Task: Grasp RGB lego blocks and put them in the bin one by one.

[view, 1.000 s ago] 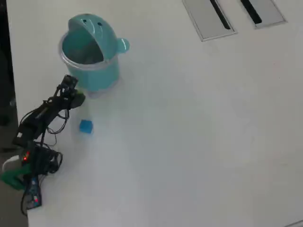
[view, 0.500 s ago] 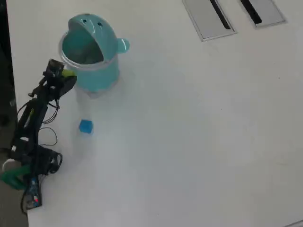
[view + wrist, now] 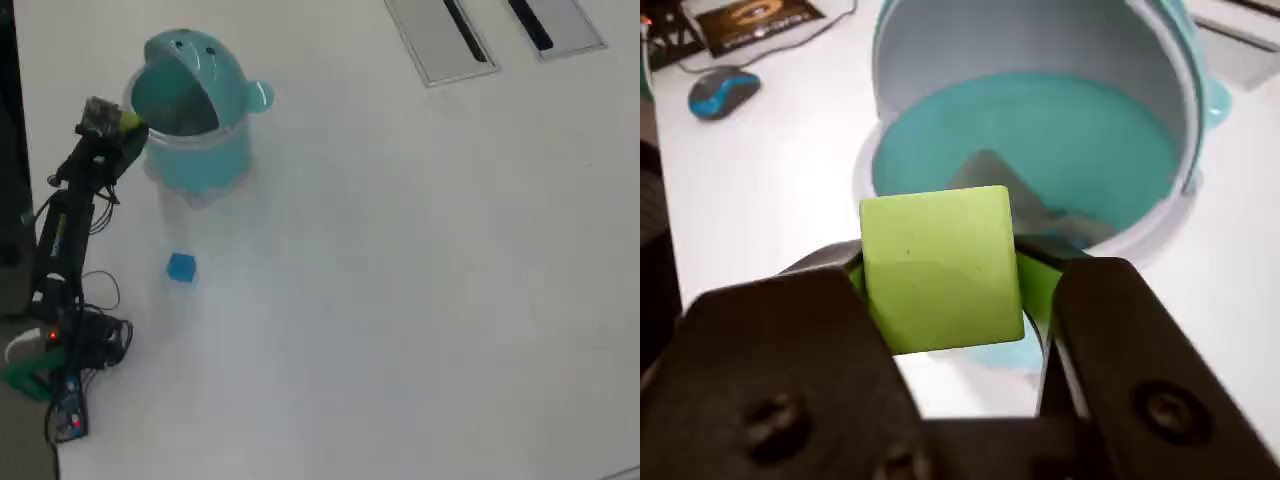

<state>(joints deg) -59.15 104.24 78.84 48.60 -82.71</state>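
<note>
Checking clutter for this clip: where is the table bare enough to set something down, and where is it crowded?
Bare: the wide stretch right of the bin and blue block, below the grey slotted panels. Crowded: the overhead view's left edge, where the gripper holds the green block beside the bin's rim.

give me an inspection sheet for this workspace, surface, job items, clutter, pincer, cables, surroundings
Surface: white table, bare across most of it.
Job's things: green block in the pincer, just short of the teal bin; blue block on the table; red block not seen.
Clutter: two grey slotted panels at the far edge.
Grippers: pincer shut on the green block.
Cables: black wires by the arm's base.
Surroundings: blue mouse beyond the bin.
</note>
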